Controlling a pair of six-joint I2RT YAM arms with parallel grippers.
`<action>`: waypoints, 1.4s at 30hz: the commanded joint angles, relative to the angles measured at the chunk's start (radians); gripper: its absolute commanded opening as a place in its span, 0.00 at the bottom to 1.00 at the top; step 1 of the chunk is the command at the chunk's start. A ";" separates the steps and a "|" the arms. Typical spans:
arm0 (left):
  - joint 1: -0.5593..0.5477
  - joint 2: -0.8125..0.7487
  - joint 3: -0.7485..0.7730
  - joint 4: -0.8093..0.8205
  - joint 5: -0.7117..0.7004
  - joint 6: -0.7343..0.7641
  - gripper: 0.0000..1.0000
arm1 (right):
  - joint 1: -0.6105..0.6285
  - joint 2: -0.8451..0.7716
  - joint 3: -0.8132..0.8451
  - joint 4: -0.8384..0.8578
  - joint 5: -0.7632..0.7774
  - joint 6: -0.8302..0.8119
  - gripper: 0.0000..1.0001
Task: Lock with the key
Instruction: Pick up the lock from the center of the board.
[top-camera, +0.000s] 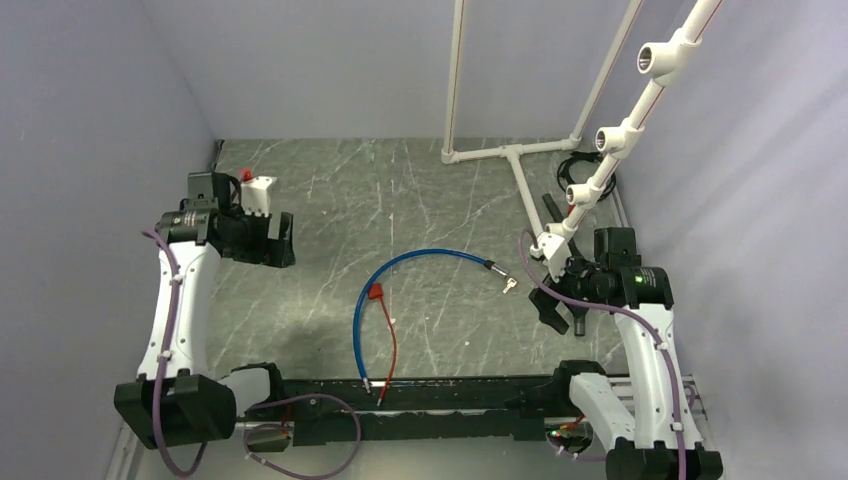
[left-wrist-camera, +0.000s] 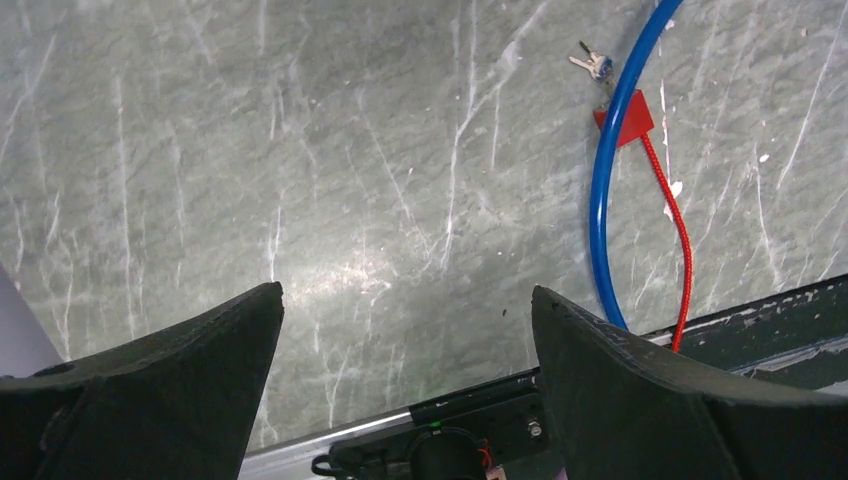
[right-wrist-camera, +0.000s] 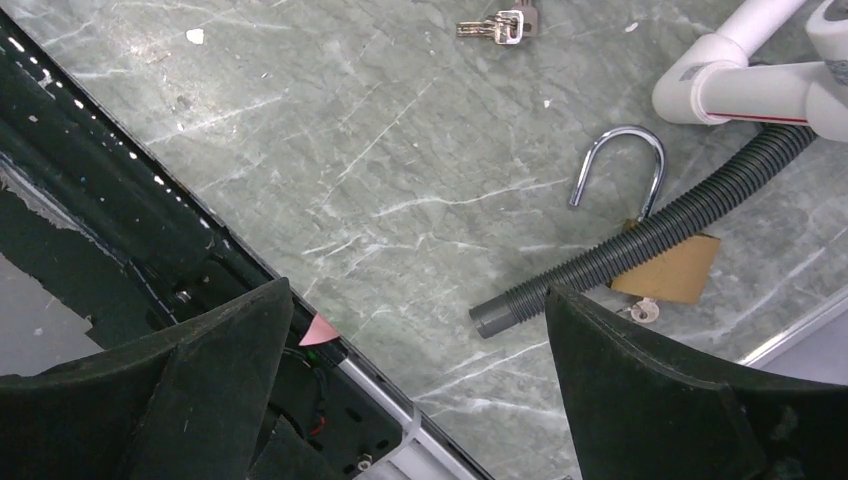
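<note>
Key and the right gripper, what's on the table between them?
Nothing: in the right wrist view, only bare table lies between the key and the right gripper. The hose sits off to one side.

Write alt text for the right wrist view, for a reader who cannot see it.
The right gripper, jaws open and empty, hangs above a marbled grey table. Beyond it lie small silver keys and a padlock, its brass body partly under a grey ribbed hose.
</note>
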 joint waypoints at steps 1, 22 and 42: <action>-0.068 0.073 0.033 0.055 0.054 0.048 0.99 | 0.029 0.039 0.001 0.004 -0.031 -0.020 1.00; -0.542 0.594 0.168 0.375 0.085 -0.083 0.99 | 0.343 0.090 -0.090 0.519 -0.008 0.239 1.00; -0.675 0.842 0.232 0.389 -0.030 -0.132 0.40 | 0.356 0.110 -0.130 0.690 -0.057 0.355 1.00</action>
